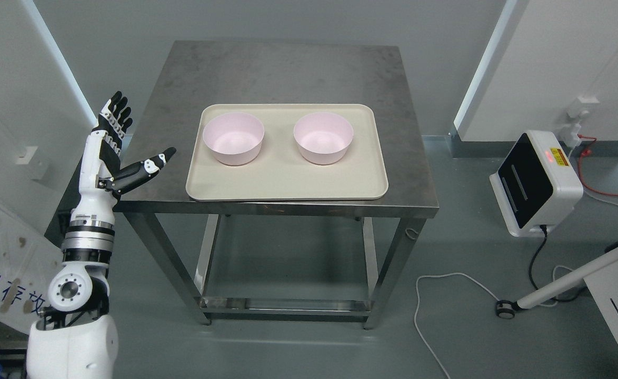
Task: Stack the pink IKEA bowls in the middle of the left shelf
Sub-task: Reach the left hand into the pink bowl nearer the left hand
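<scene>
A small grey room with a steel table (288, 79) at its centre.

The table has a dark, mottled top and bright metal legs joined by a low frame, standing on a smooth grey-green floor (298, 352). Pale grey walls (288, 18) fill the top of the frame, with white panels at upper left and upper right. At right a white device with a black face (535, 184) sits on the floor, a red cable (588, 173) beside it and a white cable (446, 295) looping across the lower right.
</scene>
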